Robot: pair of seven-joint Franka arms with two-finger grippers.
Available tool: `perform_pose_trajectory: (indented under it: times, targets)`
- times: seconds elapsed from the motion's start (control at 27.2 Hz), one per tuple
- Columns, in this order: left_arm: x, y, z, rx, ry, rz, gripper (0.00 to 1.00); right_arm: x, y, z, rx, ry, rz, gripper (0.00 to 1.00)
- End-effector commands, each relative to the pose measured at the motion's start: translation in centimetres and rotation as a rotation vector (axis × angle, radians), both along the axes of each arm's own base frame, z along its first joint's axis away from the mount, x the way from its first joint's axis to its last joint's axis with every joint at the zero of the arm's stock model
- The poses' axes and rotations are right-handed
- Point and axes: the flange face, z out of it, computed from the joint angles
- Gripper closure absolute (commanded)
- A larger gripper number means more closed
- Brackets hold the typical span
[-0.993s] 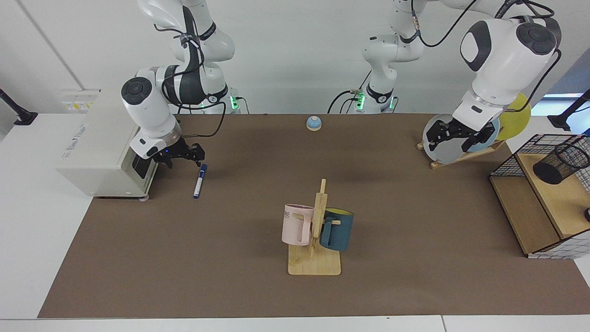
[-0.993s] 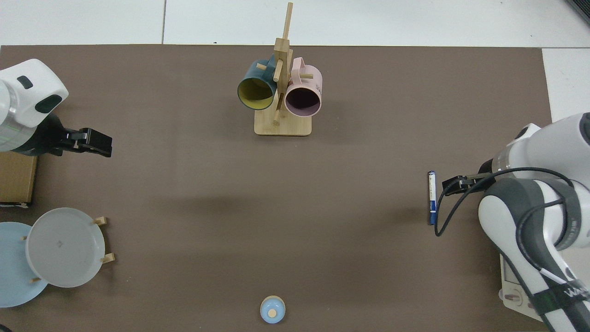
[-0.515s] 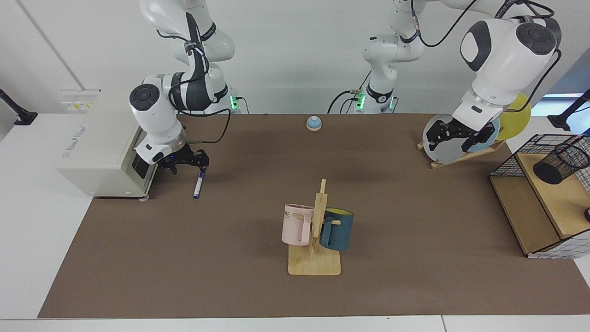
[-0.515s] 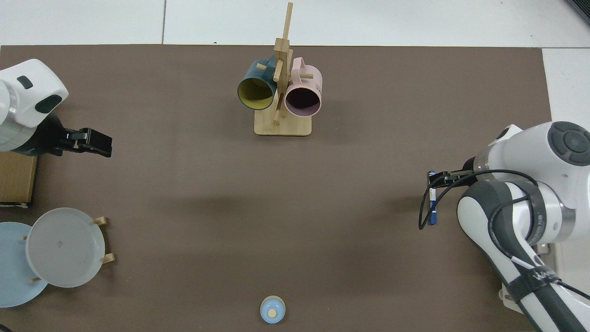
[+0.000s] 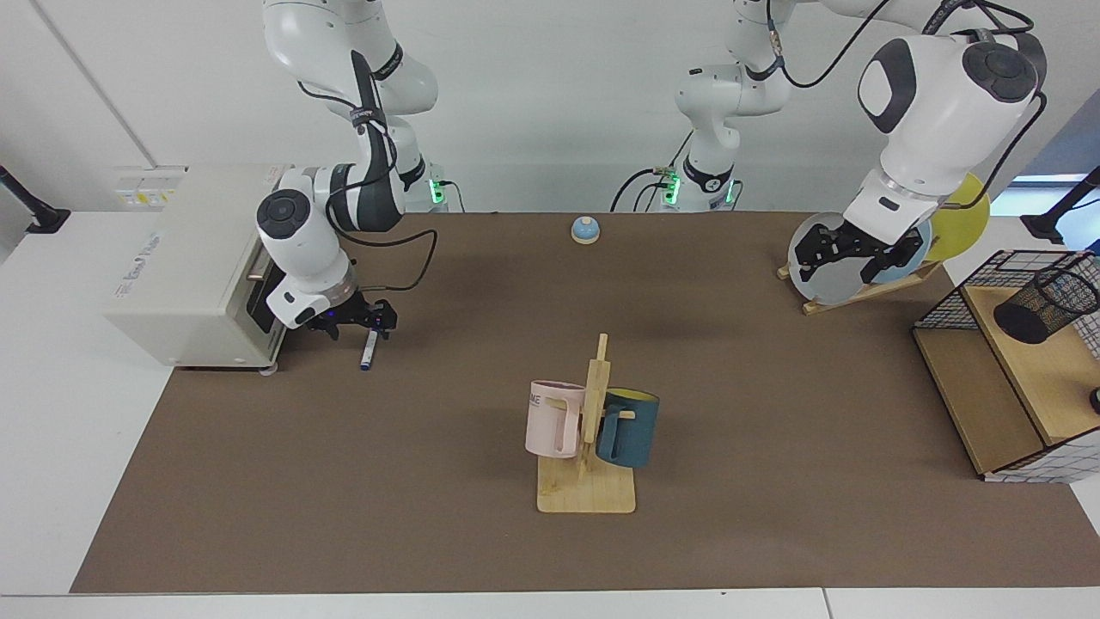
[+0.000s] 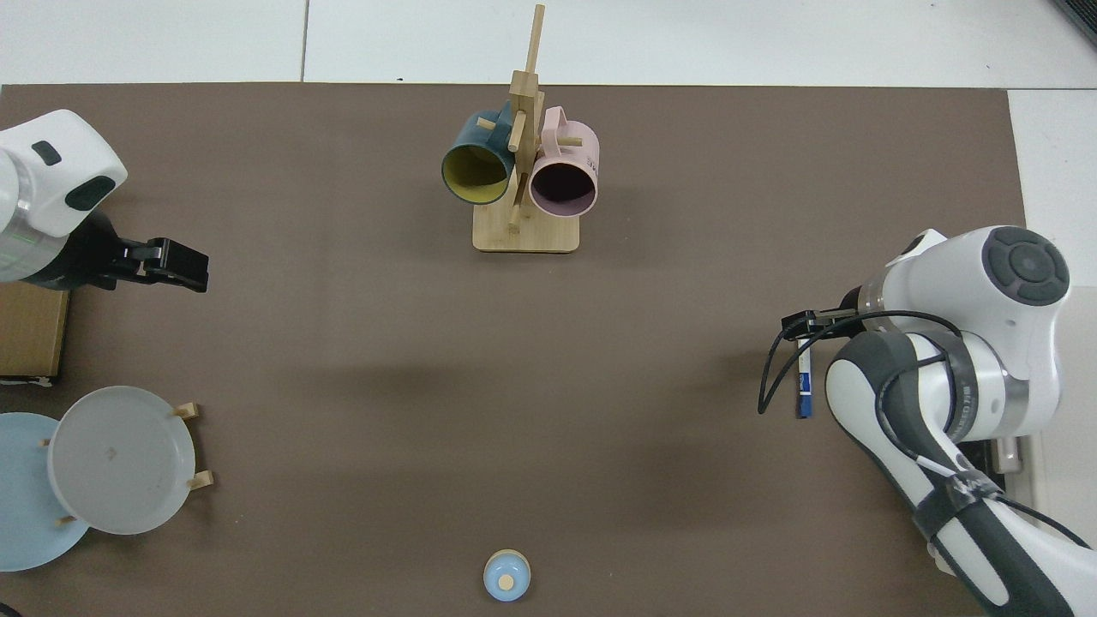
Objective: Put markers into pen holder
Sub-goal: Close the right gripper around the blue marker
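At frame left I see my right gripper (image 5: 368, 319) low over the slim, smooth-barrelled marker (image 5: 369, 351) lying on the matte brown mat (image 5: 430, 516); its finger spread I cannot tell. My left gripper (image 5: 851, 251) waits, fingers spread wide, upper right, near the black wire-mesh pen holder (image 5: 1044, 305).

Colours on your brown-matted table, white arms over it.

Your marker (image 5: 369, 351) is white with a blue label and dark blue ends; the pen holder (image 5: 1047, 303) at far right is black mesh. Centre, a pink mug (image 5: 553, 419) and a dark teal mug (image 5: 629, 427), yellow inside, hang on a pale wood stand (image 5: 588, 490). Grey, light blue and yellow plates (image 5: 827, 268) stand behind your black left gripper (image 5: 851, 249). A blue bell (image 5: 585, 229) sits far back.
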Motion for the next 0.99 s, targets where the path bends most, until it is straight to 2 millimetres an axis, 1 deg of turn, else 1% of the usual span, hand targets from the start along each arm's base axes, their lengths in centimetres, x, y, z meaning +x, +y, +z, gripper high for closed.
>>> perform_pose_trajectory:
  times: [0.0,0.07,0.22,0.4,0.66,0.77,0.81,0.85,0.88,0.96]
  targets:
    - [-0.3,0.3,0.4,-0.014,0.006,0.004,0.00,-0.7,0.0,-1.8,0.003,0.037,-0.106,0.00]
    - [-0.2,0.3,0.3,-0.014,0.008,0.004,0.00,-1.1,0.3,-2.5,-0.002,0.041,-0.139,0.00]
    - [-0.2,0.3,0.3,-0.014,0.008,0.004,0.00,-1.2,0.4,-3.4,-0.005,0.056,-0.148,0.00]
    - [-0.2,0.3,0.3,-0.014,0.008,0.004,0.00,-1.3,-0.2,-4.8,-0.004,0.076,-0.142,0.00]
    - [-0.2,0.3,0.3,-0.014,0.008,0.004,0.00,-1.1,-0.3,-5.1,-0.004,0.051,-0.140,0.00]
    - [-0.2,0.3,0.3,-0.014,0.008,0.004,0.00,-1.2,-0.5,-5.9,-0.004,0.065,-0.130,0.01]
    - [-0.2,0.3,0.3,-0.014,0.008,0.004,0.00,-1.2,-0.5,-6.1,-0.003,0.066,-0.127,0.03]
    - [-0.2,0.3,0.3,-0.014,0.008,0.004,0.00,-1.2,-0.5,-6.1,-0.003,0.063,-0.124,0.11]
    - [-0.2,0.3,0.3,-0.014,0.008,0.004,0.00,-1.0,-0.5,-6.0,-0.002,0.054,-0.124,0.23]
    - [-0.2,0.3,0.3,-0.014,0.008,0.004,0.00,-1.0,-0.4,-6.1,-0.002,0.056,-0.125,0.55]
